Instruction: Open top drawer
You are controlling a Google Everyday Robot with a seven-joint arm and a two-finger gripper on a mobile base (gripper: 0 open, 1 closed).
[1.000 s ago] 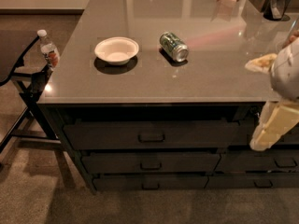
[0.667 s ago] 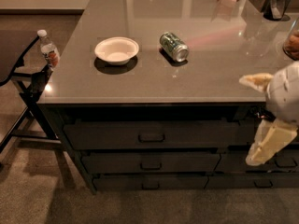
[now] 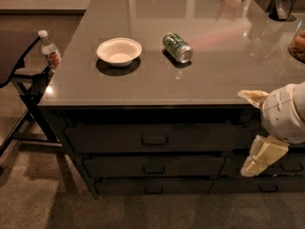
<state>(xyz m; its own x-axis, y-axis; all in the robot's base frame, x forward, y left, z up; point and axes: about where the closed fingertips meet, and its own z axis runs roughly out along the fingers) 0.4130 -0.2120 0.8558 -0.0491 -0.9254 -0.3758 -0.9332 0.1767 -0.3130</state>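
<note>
Camera view looks down on a grey countertop (image 3: 214, 80) with dark drawers beneath it. Three things lie near the counter's front left part or just off it: one white bowl (image 3: 119, 50), upright; one green drink can (image 3: 177, 47) on its side, just right of the bowl and not touching it; and one clear water bottle (image 3: 49, 55) with a white cap, standing upright on a dark folding chair (image 3: 24, 87) beside the counter's left edge.

Under the counter, one stack of three wide drawers faces the camera. The top drawer (image 3: 105, 137) is the tallest front, directly below the countertop, and it looks closed. One small rectangular pull handle (image 3: 155, 140) sits at its centre. Below it are one middle drawer (image 3: 119, 167) and one bottom drawer (image 3: 124, 187), both shallower, each with a similar handle. Part of a neighbouring stack (image 3: 281, 182) shows at the right, partly hidden.

One gripper (image 3: 243, 133) enters from the right edge, in front of the right end of the top drawer and well right of the handle. Its two cream fingers (image 3: 263, 155) are spread wide apart, one pointing left at counter-edge height, the other angled down. They hold nothing.
</note>
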